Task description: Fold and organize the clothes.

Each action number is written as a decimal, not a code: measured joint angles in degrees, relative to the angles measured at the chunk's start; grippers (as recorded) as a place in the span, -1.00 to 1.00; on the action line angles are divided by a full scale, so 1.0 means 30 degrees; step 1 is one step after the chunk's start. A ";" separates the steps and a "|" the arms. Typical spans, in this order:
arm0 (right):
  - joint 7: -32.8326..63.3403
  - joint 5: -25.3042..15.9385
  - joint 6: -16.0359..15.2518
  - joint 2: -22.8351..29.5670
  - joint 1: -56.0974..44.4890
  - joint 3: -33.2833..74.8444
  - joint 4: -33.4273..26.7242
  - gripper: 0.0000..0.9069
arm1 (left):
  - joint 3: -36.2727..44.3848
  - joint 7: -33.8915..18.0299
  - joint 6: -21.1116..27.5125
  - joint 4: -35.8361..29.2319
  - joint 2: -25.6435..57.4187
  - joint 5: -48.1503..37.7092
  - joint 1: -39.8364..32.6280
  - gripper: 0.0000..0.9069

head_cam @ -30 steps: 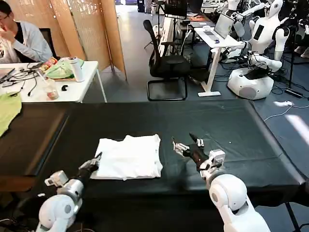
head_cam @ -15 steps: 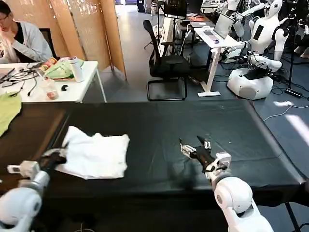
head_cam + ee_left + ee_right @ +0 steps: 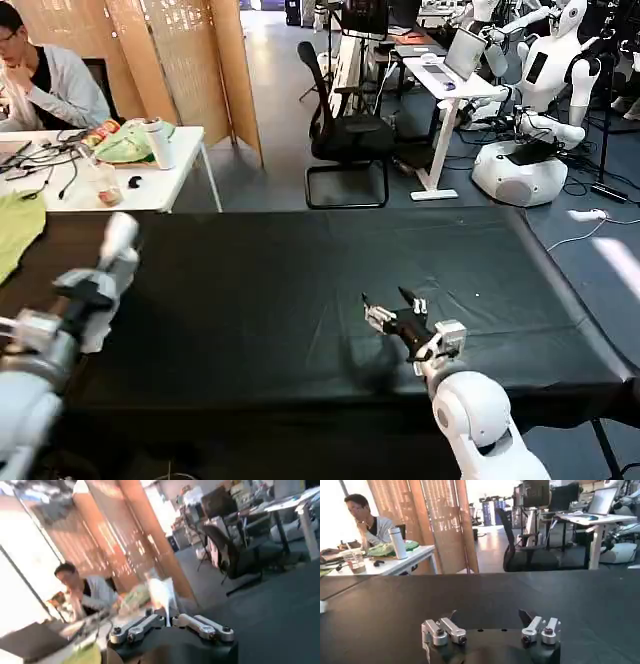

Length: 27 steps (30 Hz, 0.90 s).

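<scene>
Jaws of left gripper [image 3: 165, 615] tight on T-shirt [image 3: 161, 592], clearest from its wrist; those of right gripper [image 3: 392, 306] apart.

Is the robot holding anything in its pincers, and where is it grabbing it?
The left pincer pinches a bit of the white T-shirt, lifted at the table's left edge; which part, I can't tell. The right pincer holds nothing.

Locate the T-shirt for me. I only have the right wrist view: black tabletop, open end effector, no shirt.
Observer: Head view has the T-shirt lifted off the table, at its left edge.
Operator: Held by what?
Observer: The left end effector, raised there.
Operator: Pinched properly?
Observer: In the left wrist view a white fold stands between its closed fingers.
</scene>
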 joint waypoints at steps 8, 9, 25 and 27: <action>-0.0091 0.1066 -0.0227 0.0004 -0.0709 -0.0222 0.0574 0.94 | 0.6231 0.0510 -0.0472 0.0877 -0.3579 0.0045 -0.1777 0.94; -0.0049 0.1443 -0.0373 -0.0074 -0.0766 -0.0272 0.0658 0.94 | 0.6756 0.0561 -0.0591 0.1179 -0.3950 0.0148 -0.2000 0.94; 0.0421 0.5889 -0.2405 -0.0527 0.0294 -0.2358 0.0245 0.94 | 0.8309 0.3230 -0.3082 0.1353 -0.4681 0.0928 -0.2156 0.94; 0.0382 0.5907 -0.2390 -0.0247 0.0749 -0.2807 -0.0286 0.94 | 0.8024 0.3175 -0.3326 0.1279 -0.4599 0.1208 -0.1990 0.94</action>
